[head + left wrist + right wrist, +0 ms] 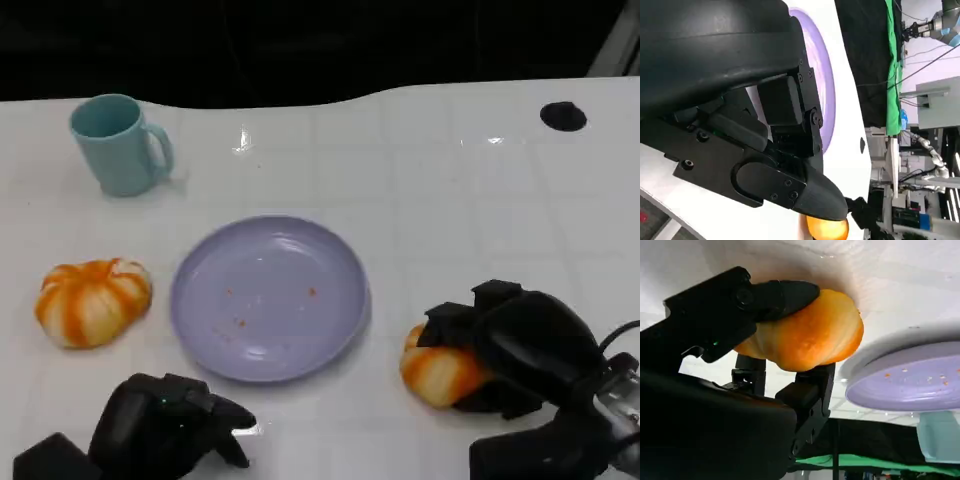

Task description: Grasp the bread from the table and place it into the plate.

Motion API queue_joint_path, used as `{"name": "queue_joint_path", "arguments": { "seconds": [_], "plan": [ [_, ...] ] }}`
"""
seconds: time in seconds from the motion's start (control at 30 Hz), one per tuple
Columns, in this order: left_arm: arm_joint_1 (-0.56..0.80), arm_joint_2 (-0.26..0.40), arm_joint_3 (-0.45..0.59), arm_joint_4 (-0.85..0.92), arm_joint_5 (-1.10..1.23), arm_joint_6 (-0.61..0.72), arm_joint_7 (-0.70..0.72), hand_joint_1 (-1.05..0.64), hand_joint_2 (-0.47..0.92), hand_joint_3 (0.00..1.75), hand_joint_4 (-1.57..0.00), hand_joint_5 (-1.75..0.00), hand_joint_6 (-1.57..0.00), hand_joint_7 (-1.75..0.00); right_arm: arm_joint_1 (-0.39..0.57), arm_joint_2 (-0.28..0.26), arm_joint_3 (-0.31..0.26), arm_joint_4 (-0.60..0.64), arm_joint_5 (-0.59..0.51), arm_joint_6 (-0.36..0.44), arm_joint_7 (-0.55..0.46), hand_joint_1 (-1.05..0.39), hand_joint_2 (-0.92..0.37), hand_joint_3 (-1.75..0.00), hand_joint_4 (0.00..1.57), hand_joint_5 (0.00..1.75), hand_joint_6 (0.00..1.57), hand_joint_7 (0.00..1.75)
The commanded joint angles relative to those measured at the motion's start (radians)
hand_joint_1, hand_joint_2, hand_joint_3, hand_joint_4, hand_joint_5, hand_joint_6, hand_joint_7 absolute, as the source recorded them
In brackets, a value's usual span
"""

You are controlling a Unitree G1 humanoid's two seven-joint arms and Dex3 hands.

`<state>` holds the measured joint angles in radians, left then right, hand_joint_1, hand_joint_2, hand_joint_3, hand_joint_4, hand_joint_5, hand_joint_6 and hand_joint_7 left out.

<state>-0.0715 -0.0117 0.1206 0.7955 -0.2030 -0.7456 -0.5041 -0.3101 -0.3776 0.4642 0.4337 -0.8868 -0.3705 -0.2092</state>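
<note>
Two orange-and-white striped bread rolls are here. One roll [92, 300] lies on the white table left of the purple plate [268, 297]. The other roll [438, 372] is right of the plate, and my right hand [525, 345] grips it from the right side. In the right wrist view black fingers [785, 295] clamp this roll [807, 332] from both sides, close against the table. I cannot tell whether it is lifted. The plate rim [910, 377] is just beyond it. My left hand [165, 420] rests near the table's front edge, below the plate, holding nothing.
A teal mug [120, 145] stands at the back left. A black round hole [563, 116] marks the table's far right. The plate [827, 85] carries a few orange crumbs. Beyond the table's far edge it is dark.
</note>
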Motion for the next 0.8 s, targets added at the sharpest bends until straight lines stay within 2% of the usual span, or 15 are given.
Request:
{"name": "queue_joint_path", "arguments": {
  "seconds": [0.03,0.07,0.13,0.23,0.3,0.37,0.5,0.63,0.8],
  "plan": [
    [-0.001,0.014,0.005,0.008,0.003,-0.002,0.013,-1.05,0.92,0.07,-1.35,-0.92,-1.57,-0.22,-0.023,0.012,-0.001,0.061,0.005,-0.005,-0.090,-0.31,-0.64,-0.94,0.85,1.75,0.74,1.41],
    [-0.001,0.013,0.006,0.011,0.002,-0.001,0.014,-1.05,0.92,0.07,-1.35,-0.92,-1.57,-0.22,-0.028,0.019,-0.003,0.074,0.009,-0.014,-0.118,-0.30,-0.62,-0.95,0.86,1.75,0.74,1.42],
    [-0.001,0.013,0.008,0.015,-0.003,-0.001,0.011,-1.05,0.92,0.07,-1.35,-0.92,-1.57,-0.22,-0.036,0.027,-0.007,0.098,0.020,-0.041,-0.170,-0.27,-0.55,-1.01,0.87,1.75,0.67,1.64],
    [-0.002,0.014,0.010,0.016,-0.006,-0.002,0.011,-1.05,0.92,0.06,-1.35,-0.92,-1.57,-0.22,-0.051,0.048,-0.024,0.121,0.064,-0.077,-0.205,-0.26,-0.52,-1.05,0.88,1.75,0.63,1.73],
    [-0.004,0.016,0.011,0.014,0.001,0.001,0.020,-1.05,0.92,0.06,-1.35,-0.92,-1.57,-0.22,-0.063,0.067,-0.038,0.136,0.101,-0.105,-0.225,-0.24,-0.49,-1.09,0.90,1.75,0.67,1.70],
    [-0.008,0.020,0.011,0.018,0.006,-0.002,0.025,-1.05,0.92,0.07,-1.36,-0.93,-1.57,-0.24,-0.085,0.087,-0.045,0.140,0.123,-0.120,-0.242,-0.21,-0.40,-1.18,0.92,1.75,0.69,1.73],
    [-0.017,0.021,0.010,0.035,-0.002,-0.001,0.012,-1.05,0.92,0.08,-1.35,-0.93,-1.57,-0.24,-0.128,0.130,-0.064,0.138,0.184,-0.146,-0.227,-0.19,-0.32,-1.27,0.95,1.75,0.70,1.75],
    [-0.020,0.022,0.008,0.041,0.003,0.000,0.017,-1.05,0.92,0.07,-1.35,-0.93,-1.57,-0.24,-0.154,0.170,-0.073,0.109,0.218,-0.131,-0.193,-0.15,-0.24,-1.42,0.98,1.75,0.79,1.62],
    [-0.023,0.019,0.007,0.042,0.002,0.010,0.022,-1.05,0.92,0.06,-1.36,-0.93,-1.57,-0.24,-0.186,0.224,-0.067,0.111,0.236,-0.131,-0.171,-0.06,-0.21,-1.46,0.99,1.75,0.80,1.62]
  ]
}}
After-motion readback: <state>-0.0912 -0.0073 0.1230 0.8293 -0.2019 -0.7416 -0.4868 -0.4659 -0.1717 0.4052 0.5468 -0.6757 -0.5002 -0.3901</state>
